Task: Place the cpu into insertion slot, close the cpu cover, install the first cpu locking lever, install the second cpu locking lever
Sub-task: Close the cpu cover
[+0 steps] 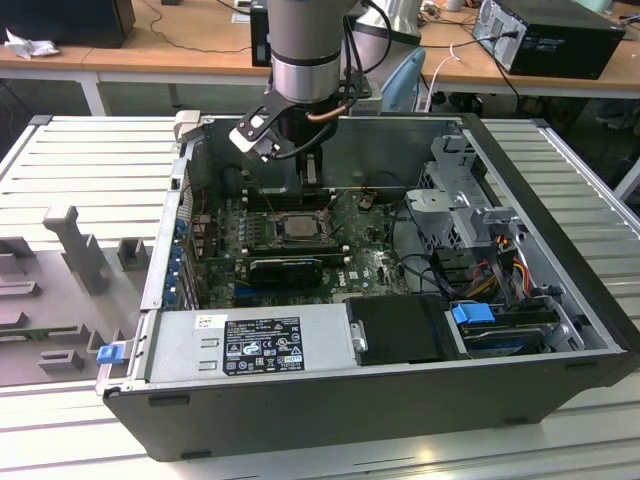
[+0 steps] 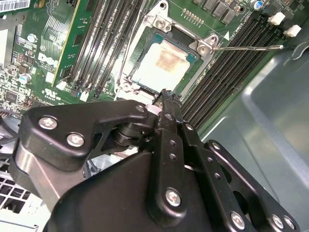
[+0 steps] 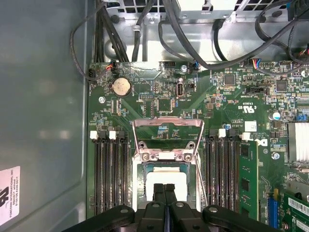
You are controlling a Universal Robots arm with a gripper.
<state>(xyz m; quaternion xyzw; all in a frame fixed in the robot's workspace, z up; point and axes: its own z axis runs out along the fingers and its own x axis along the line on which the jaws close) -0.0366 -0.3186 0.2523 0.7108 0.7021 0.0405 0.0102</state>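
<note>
The computer case (image 1: pixel 330 400) lies open on the table (image 1: pixel 90 160), with the arm (image 1: pixel 305 45) reaching down into it above the green circuit board (image 3: pixel 159 104). The cpu (image 3: pixel 166 180) is seated flat in the insertion slot (image 3: pixel 142 186), its pale metal top facing up; in the second wrist view it shows as a light square (image 2: pixel 161 63) inside the silvery socket rim. The cpu cover (image 3: pixel 167 124) is swung open, away from the socket, and attached along its hinged edge just beside the slot; green board shows through its square cut-out. A thin metal locking lever (image 2: pixel 246 47) runs from one socket corner out across the neighbouring black memory slots (image 3: pixel 111 174) and is not latched down. The gripper (image 3: pixel 165 187) is positioned above the cpu. Its two black fingers are pressed together with no gap between them, and nothing is held between them; in the second wrist view the joined tips (image 2: pixel 166 94) sit near the socket edge
</note>
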